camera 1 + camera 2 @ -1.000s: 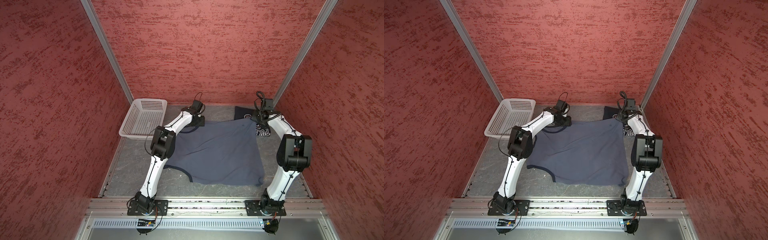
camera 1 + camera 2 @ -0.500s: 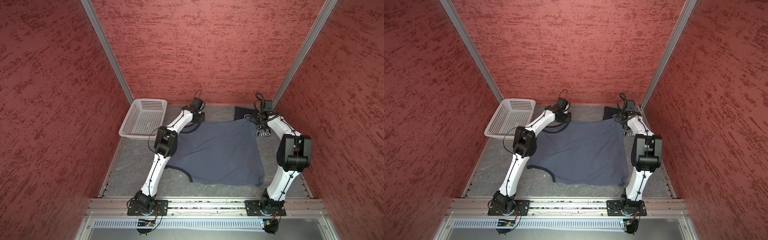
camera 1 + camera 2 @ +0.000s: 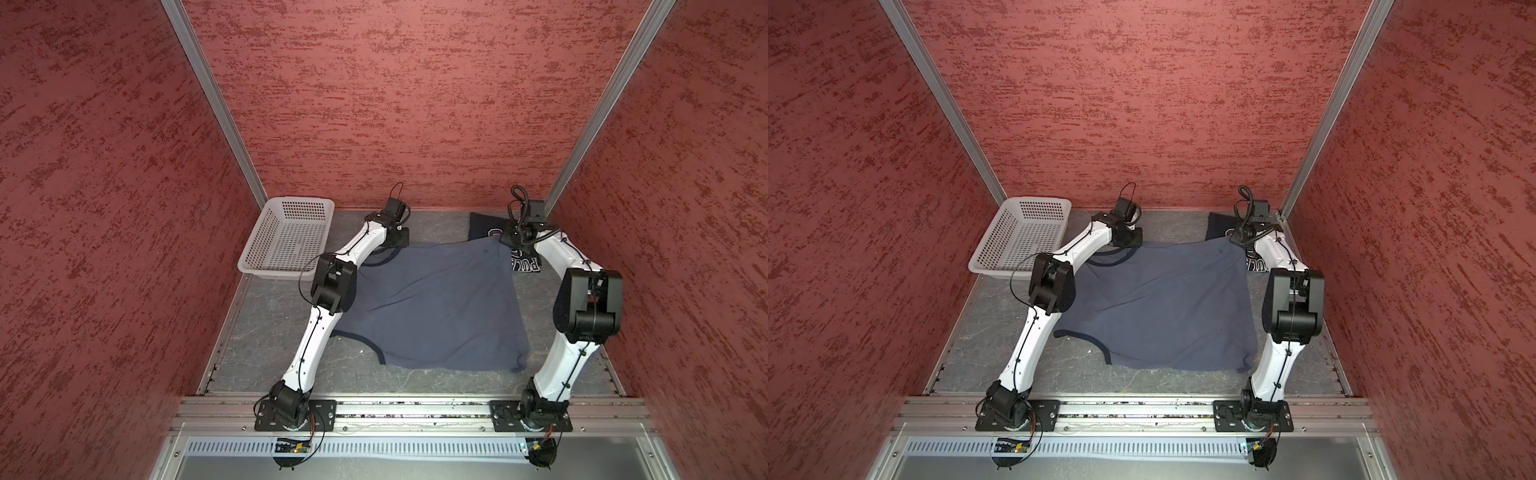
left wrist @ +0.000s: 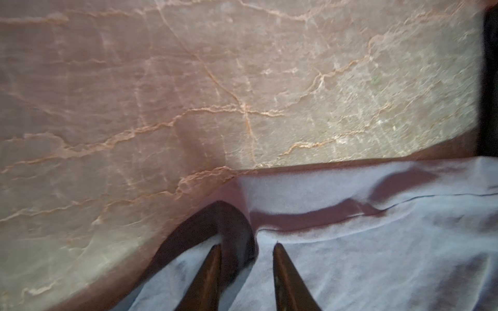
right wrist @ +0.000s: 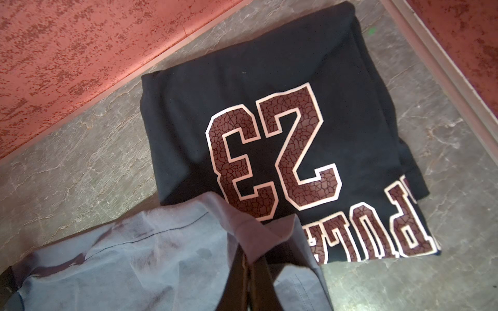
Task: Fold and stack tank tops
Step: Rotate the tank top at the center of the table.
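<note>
pinching a corner of the slate blue-grey cloth tank top [image 5: 148, 255], the right gripper [image 5: 249, 251] is clamped; the left gripper [image 4: 246, 249] stands slightly parted above it.

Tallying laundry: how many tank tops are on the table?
2. The blue-grey tank top lies spread centrally; the dark navy tank top sits folded in the far right corner, partly under it.

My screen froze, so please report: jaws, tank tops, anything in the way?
Right jaws shut on corner of blue-grey top. Left jaws apart over its dark trim. Dark top folded at back, partly covered. Basket aside, not in the way.
</note>
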`<state>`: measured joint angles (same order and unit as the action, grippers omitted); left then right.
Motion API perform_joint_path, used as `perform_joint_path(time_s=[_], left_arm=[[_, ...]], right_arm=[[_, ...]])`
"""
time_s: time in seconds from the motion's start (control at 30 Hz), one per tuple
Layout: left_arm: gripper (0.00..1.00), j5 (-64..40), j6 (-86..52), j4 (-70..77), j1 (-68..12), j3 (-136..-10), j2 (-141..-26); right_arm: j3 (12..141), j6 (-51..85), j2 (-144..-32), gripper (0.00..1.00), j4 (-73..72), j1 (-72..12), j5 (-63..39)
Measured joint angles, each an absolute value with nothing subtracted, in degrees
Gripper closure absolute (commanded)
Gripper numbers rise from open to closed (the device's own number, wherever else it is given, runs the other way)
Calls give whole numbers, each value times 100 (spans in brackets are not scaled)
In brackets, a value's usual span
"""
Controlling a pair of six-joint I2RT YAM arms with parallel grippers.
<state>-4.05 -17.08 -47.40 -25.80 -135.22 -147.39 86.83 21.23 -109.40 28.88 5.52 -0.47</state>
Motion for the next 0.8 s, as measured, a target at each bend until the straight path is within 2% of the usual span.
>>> perform_joint_path(time_s=[0.2, 0.3, 0.57, 0.8], left_arm=[[94, -405, -1758, -4812, -2585, -13559, -14829], [100, -403, -1754, -4860, -2567, -13701, -14833], [100, -919, -2108, -4646, -2189, -13804, -14818], [100, -1411, -2421, -4556, -1894, -14296, -14835]], right_arm=[[8683, 2123, -10940, 99, 2888, 552, -47], [8683, 2121, -10940, 100, 2891, 554, -45], [8687, 2119, -10995, 100, 2893, 781, -56], [9209, 2119, -11581, 100, 2895, 982, -336]])
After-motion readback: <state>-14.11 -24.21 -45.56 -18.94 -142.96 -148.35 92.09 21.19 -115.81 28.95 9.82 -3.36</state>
